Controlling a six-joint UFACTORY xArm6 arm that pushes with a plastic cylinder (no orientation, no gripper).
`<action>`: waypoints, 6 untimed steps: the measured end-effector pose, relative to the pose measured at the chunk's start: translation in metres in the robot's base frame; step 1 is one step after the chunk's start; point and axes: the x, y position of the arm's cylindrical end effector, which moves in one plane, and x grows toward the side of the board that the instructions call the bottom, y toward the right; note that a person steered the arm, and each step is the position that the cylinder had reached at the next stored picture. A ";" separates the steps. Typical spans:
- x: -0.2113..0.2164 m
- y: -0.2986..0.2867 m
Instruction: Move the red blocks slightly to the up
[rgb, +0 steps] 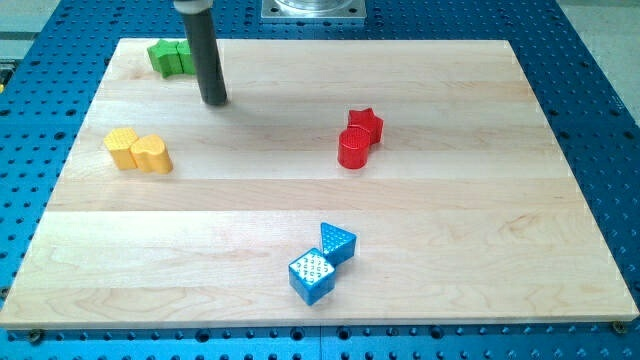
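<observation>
A pale wooden table (420, 90), made of long planks with a fine lengthwise grain, fills most of the view and rests on a blue metal base (600, 120) drilled with a regular grid of holes. A grey metal plate (313, 9) shows at the view's top edge. A straight dark rod (205, 50), smooth and round in section, comes down from the view's top left; my tip (214, 102) meets the table just to the right of and below the green blocks, well apart from the red ones. The arm carries no claw, so its state cannot be told.

The green blocks (168, 57), partly hidden behind the rod, lie in the top left corner; one of them is a star. Two yellow blocks sit touching at the view's left: a ribbed yellow block (123, 147) and a heart-like yellow block (152, 154). Near the bottom centre, a blue cube (311, 276) with a dotted top touches a blue triangle (338, 241).

The red blocks stand right of centre: a red cylinder (354, 148) touches a red star (366, 124) just above and to its right.
</observation>
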 end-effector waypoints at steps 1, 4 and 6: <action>0.056 0.027; 0.133 0.096; 0.162 0.116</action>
